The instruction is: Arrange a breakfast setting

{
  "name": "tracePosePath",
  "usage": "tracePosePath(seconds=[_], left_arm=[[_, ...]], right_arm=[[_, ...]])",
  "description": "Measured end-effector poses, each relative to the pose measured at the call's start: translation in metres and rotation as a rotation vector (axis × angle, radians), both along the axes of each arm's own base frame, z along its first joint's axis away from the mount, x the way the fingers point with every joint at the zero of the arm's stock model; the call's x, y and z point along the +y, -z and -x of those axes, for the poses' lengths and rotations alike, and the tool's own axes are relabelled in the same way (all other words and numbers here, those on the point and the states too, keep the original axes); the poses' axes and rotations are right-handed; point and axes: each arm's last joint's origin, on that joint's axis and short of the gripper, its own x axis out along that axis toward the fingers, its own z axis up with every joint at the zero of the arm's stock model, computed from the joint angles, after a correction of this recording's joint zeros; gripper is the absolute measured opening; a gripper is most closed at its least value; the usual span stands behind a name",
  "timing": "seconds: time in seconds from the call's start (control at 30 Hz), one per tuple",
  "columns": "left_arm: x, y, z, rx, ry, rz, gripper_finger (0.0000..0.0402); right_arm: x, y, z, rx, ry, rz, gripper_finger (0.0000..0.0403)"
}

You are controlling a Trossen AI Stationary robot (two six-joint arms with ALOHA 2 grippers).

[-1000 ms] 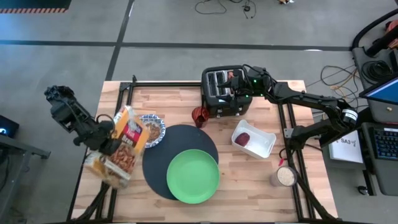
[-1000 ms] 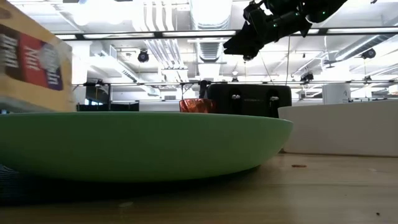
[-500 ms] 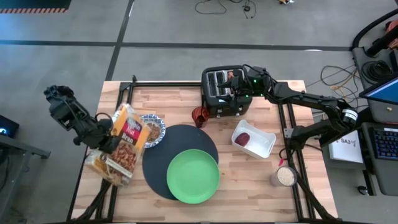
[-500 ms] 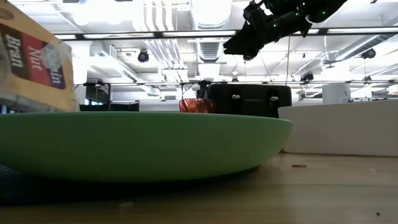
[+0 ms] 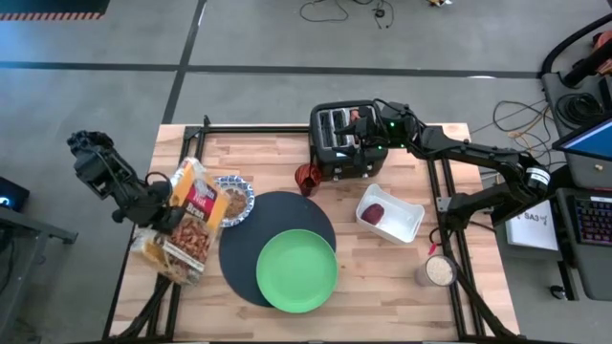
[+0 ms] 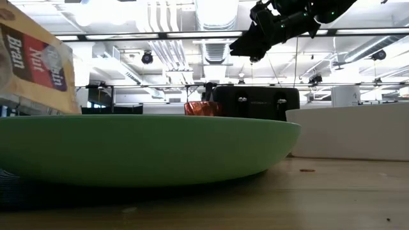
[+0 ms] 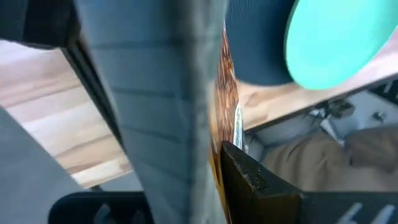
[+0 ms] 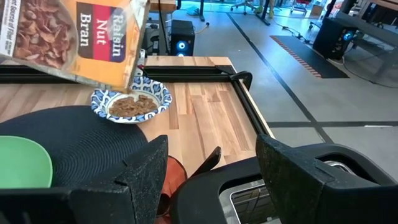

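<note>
Wood table (image 5: 287, 158) w/ black mat (image 5: 273, 220), concrete floor (image 5: 239, 38) around.

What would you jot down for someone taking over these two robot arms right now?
Left hand: shut on the cereal box, tilted over the patterned bowl, which already holds cereal.
Right hand: open, above the toaster.
Green plate sits empty on the black mat; the dark-red food is in the white tray.
Left: set the box down, put food on the plate.
</note>
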Motion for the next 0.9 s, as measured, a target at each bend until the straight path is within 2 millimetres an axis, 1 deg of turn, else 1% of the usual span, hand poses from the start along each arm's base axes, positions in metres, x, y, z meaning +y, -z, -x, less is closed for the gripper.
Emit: tracePosePath(seconds=[0.1, 0.2, 0.3, 0.43, 0.57, 0.63, 0.8, 0.9], left_arm=[[-0.0009, -0.0006, 0.0009, 0.014, 0.028, 0.031, 0.0000], [0.0002, 0.0027, 0.0010, 0.019, -0.009, 0.016, 0.0000], [-0.0018, 0.0005, 0.0012, 0.034, 0.049, 0.048, 0.0000], [0.0002, 0.0018, 0.0018, 0.025, 0.005, 0.030, 0.0000], [-0.0007, -0.0001, 0.0032, 0.046, 0.031, 0.067, 0.0000], [0.0002, 0.0009, 0.0023, 0.026, 0.010, 0.040, 0.0000], [-0.0001, 0.0009, 0.0024, 0.031, 0.015, 0.043, 0.0000], [-0.0001, 0.0021, 0.0007, 0.002, 0.027, 0.011, 0.0000]], right_arm=[[0.0000, 0.0000, 0.0000, 0.000, 0.000, 0.001, 0.0233], [0.0000, 0.0000, 0.0000, 0.000, 0.000, 0.000, 0.0233], [0.0000, 0.0000, 0.0000, 0.000, 0.000, 0.001, 0.0233], [0.0000, 0.0000, 0.0000, 0.000, 0.000, 0.001, 0.0233], [0.0000, 0.0000, 0.0000, 0.000, 0.000, 0.001, 0.0233], [0.0000, 0.0000, 0.0000, 0.000, -0.001, 0.001, 0.0233], [0.0000, 0.0000, 0.0000, 0.000, 0.000, 0.001, 0.0233], [0.0000, 0.0000, 0.0000, 0.000, 0.000, 0.001, 0.0233]])
